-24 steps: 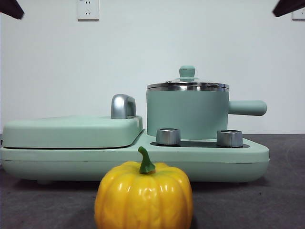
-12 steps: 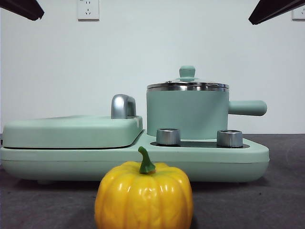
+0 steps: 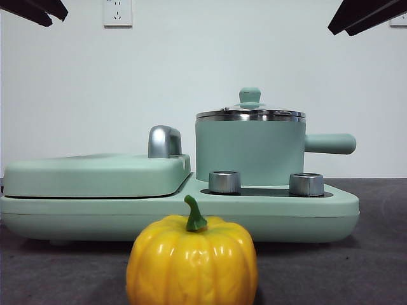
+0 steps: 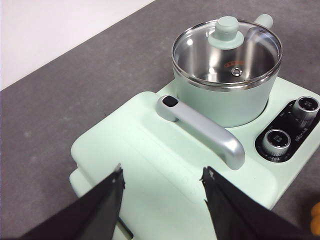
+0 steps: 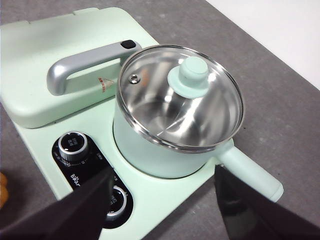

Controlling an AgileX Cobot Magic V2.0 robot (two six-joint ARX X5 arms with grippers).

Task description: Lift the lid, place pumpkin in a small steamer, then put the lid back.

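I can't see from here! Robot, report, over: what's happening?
Left gripper and right gripper open, empty, above the cooker. Lid on small steamer. Pumpkin on table, untouched. Nothing blocking.

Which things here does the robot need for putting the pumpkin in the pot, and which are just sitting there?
Needed for the job:
lid, resting on the pot
small steamer
pumpkin, on the table in front
left gripper and right gripper, both up high with jaws open

Just sitting there:
big flat cover with its chrome handle
appliance base with two silver knobs
wall socket
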